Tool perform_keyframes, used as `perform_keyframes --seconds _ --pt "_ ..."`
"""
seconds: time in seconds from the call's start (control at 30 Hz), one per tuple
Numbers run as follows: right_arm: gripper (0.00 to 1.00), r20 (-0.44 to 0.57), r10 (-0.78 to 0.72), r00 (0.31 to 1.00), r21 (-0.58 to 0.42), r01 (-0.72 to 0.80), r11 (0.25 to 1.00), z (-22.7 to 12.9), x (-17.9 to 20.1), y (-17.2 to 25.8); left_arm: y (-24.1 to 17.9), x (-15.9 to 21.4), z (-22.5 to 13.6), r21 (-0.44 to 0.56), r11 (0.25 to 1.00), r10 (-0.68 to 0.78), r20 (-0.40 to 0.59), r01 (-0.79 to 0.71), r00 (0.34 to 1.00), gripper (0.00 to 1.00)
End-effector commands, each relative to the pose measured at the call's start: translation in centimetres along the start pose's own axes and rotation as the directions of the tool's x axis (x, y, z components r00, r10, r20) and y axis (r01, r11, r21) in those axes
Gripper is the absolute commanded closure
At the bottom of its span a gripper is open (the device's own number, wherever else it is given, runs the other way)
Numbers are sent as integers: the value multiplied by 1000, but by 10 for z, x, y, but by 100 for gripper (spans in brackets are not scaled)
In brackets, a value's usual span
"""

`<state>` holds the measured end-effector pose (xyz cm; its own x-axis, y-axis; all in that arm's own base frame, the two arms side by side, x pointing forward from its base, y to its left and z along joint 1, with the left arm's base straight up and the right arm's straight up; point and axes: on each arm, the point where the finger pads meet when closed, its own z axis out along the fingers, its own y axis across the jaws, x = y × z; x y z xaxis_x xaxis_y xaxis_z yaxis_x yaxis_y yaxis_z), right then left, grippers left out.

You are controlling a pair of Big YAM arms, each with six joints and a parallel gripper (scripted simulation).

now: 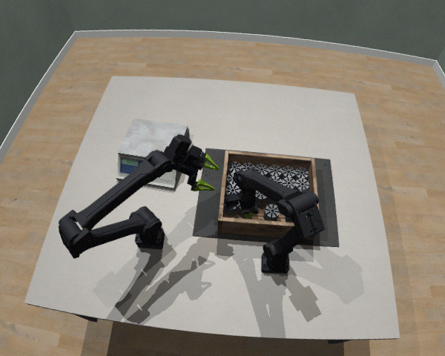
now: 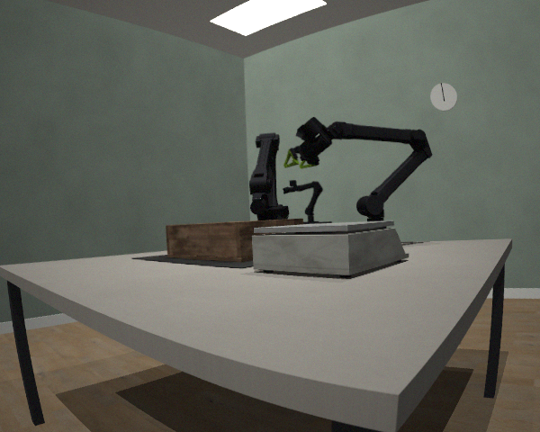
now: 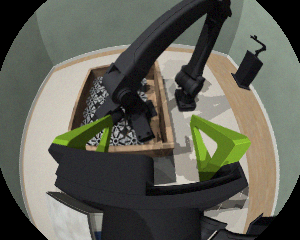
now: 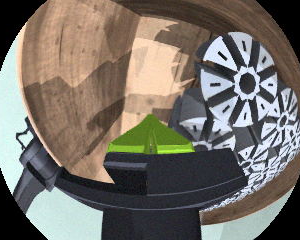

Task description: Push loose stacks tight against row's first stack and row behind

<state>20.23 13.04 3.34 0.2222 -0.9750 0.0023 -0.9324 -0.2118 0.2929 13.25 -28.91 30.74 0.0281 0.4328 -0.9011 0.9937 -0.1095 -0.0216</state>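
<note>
The wooden crate (image 1: 253, 227) (image 2: 200, 242) (image 4: 65, 60) holds rows of round dark stacks with white segmented tops. One loose stack (image 1: 271, 211) stands near the front wall, apart from the rows behind. Another stack at the front left is mostly hidden under the right arm. My right gripper (image 1: 248, 215) (image 4: 150, 118) is shut and empty, low inside the crate by the front wall. In the right wrist view, a stack (image 4: 205, 131) is partly hidden behind the fingers and a nearer one (image 4: 246, 84) stands beside it. Contact is unclear. My left gripper (image 1: 216, 178) is open and empty, raised left of the crate.
The crate stands on a dark mat (image 1: 207, 225). A scale (image 1: 153, 132) (image 2: 302, 253) stands left of it, partly under the left arm. The crate's walls surround the right gripper, and the right arm reaches over the front wall.
</note>
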Motion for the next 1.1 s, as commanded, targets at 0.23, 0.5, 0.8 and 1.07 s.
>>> perform_keyframes --seconds 0.23,0.5,0.8,1.07 --pt "100 16 -16 1000 67 15 998 -10 -4 -10 1 -16 -4 -5 999 42 22 -42 999 0" --pt "100 13 -6 1000 50 5 999 -13 -2 -22 1 -16 -4 -5 999 42 22 -42 999 0" --pt "100 11 -3 1000 49 3 999 -16 -2 -31 1 -16 -4 -5 999 42 22 -42 999 0" --pt "100 11 4 1000 48 -5 999 -21 -2 -41 1 -16 -4 -5 999 42 22 -42 999 0"
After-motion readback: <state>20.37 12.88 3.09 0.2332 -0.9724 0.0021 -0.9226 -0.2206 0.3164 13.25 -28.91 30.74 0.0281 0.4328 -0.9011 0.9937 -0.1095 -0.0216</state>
